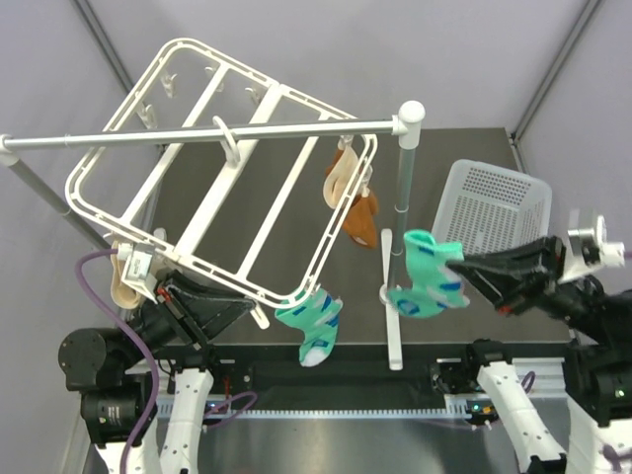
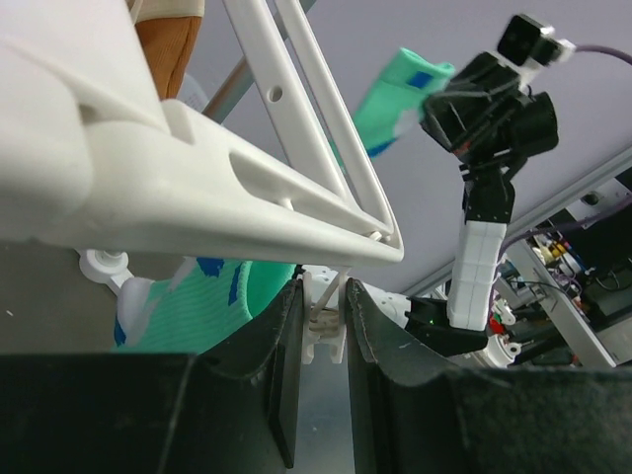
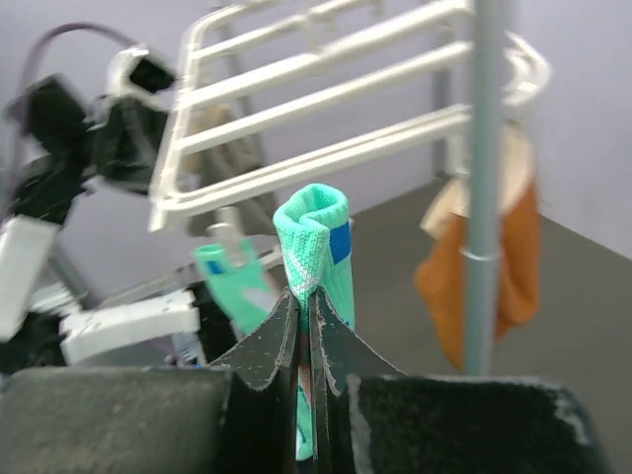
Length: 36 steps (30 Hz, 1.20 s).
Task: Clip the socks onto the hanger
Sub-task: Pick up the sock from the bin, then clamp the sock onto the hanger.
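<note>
The white hanger (image 1: 212,212) hangs tilted from a grey rail. One teal sock (image 1: 314,331) dangles from a clip on its near edge. A little to the left, my left gripper (image 1: 255,311) sits under that near edge. In the left wrist view its jaws (image 2: 324,296) are shut on a small white clip (image 2: 326,321) below the frame bar (image 2: 197,188), with the clipped sock (image 2: 197,306) just left of it. My right gripper (image 1: 456,265) holds a second teal sock (image 1: 425,281) in the air to the right of the hanger. Its jaws (image 3: 308,296) pinch the folded cuff (image 3: 316,237).
An orange sock (image 1: 361,219) and a beige sock (image 1: 341,178) hang at the hanger's far right corner. Another beige sock (image 1: 123,278) hangs at its left corner. The rail's upright post (image 1: 403,197) stands between the hanger and the held sock. A white perforated basket (image 1: 494,212) sits at the right.
</note>
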Motion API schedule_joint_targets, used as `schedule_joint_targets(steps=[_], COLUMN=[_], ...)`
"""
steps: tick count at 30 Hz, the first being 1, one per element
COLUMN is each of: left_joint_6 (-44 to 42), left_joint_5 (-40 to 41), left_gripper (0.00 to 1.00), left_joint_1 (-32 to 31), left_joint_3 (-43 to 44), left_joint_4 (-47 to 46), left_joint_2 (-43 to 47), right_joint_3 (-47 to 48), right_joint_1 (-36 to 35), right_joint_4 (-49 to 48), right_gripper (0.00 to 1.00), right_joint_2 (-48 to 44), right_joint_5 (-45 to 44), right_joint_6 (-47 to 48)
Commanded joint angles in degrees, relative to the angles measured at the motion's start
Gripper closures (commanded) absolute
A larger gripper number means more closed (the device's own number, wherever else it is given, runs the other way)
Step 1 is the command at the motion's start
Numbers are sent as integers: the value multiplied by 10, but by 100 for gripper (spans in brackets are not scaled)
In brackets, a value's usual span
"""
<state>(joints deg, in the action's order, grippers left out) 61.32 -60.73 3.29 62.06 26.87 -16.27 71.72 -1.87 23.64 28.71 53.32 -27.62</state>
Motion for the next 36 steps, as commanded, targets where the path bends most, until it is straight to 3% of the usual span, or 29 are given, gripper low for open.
schedule_joint_targets(steps=[1, 7, 9, 12, 18, 21, 23, 27, 29, 30, 31, 34, 36], left_joint_6=[-7, -4, -5, -7, -11, -10, -12, -14, -13, -14, -16, -17, -20], left_joint_5=[2, 3, 3, 3, 11, 12, 11, 12, 12, 12, 11, 10, 10], left_gripper=[100, 100, 100, 100, 100, 100, 100, 100, 100, 100, 100, 100, 100], left_joint_1=[3, 3, 3, 3, 7, 7, 7, 8, 9, 10, 10, 11, 11], left_joint_3=[12, 24, 27, 28, 21, 22, 25, 24, 24, 23, 24, 25, 24], left_joint_4=[4, 4, 3, 5, 8, 8, 7, 12, 13, 13, 12, 18, 22], left_joint_2=[-7, -15, -18, -20, -22, -24, -25, -25, -26, -27, -26, -24, -23], right_joint_3=[29, -53, -45, -32, -99, -169, -178, -183, -185, -185, -185, -181, -185], right_joint_1=[-66, -198, -226, -265, -273, -284, -311, -424, -532, -575, -657, -771, -800], right_joint_4=[34, -11, 80, 120, 51, -62, -66, -61, -74, -76, -79, -125, -168], right_gripper=[100, 100, 100, 100, 100, 100, 100, 100, 100, 100, 100, 100, 100], right_joint_2=[-17, 7, 22, 35, 28, 4, 10, 34, 49, 68, 78, 113, 139], right_joint_5=[62, 130, 118, 103, 109, 110, 90, -32, -92, -163, -203, -312, -362], right_joint_6=[25, -62, -20, 31, -23, -101, -98, -66, -54, -46, -38, -20, -16])
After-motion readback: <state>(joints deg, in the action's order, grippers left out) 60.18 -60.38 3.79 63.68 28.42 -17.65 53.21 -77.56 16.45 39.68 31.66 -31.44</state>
